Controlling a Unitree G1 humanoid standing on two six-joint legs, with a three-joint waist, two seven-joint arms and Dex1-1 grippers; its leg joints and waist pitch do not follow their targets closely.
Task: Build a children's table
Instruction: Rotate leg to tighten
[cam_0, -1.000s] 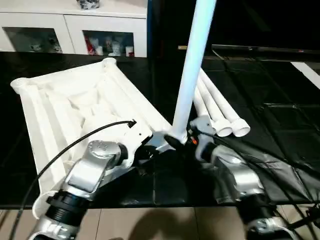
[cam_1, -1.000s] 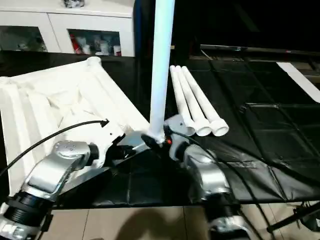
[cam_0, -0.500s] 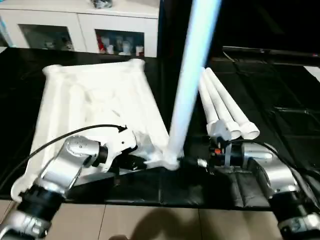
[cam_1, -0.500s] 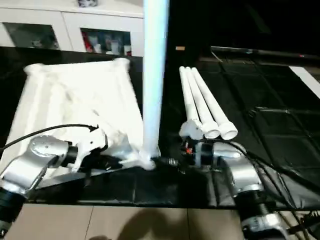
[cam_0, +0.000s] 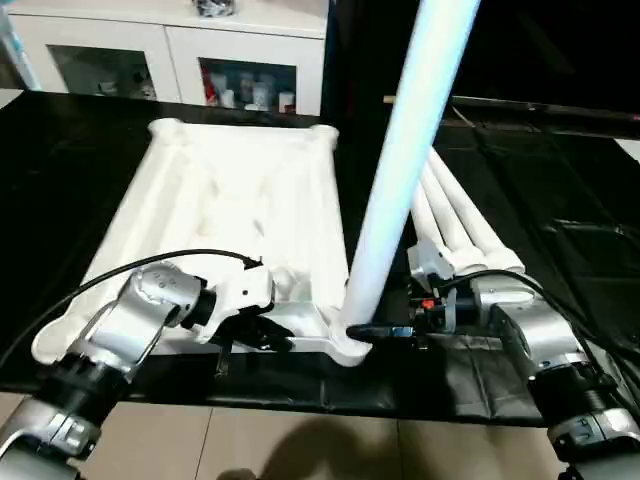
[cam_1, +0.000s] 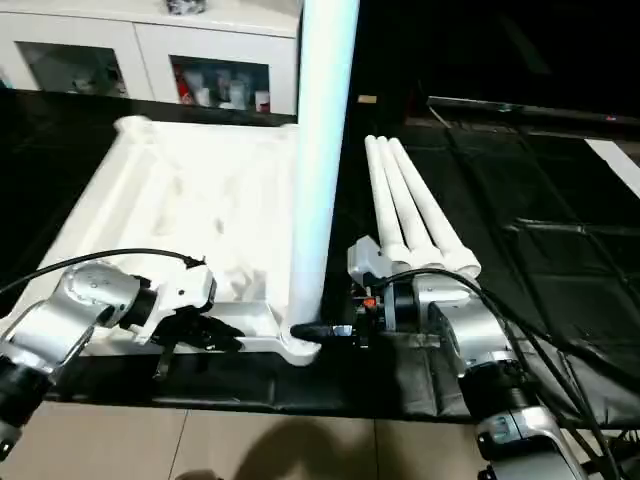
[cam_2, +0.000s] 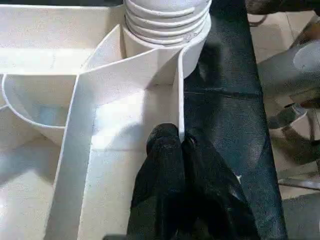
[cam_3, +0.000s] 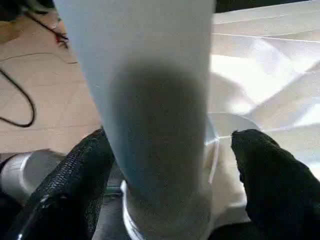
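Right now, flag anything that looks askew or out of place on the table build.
The standing leg in the tabletop's near corner socket rises roughly straight. The three spare legs lie neatly side by side. Nothing looks damaged.

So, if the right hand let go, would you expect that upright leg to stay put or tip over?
The upright leg sits in the tabletop's corner socket, so it probably stands. It is tall and slim, so a sideways push could lever it. The loose legs look round and might roll.

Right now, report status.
Left gripper shut on tabletop rib. Right gripper jaws astride upright leg in corner socket. Three legs spare.
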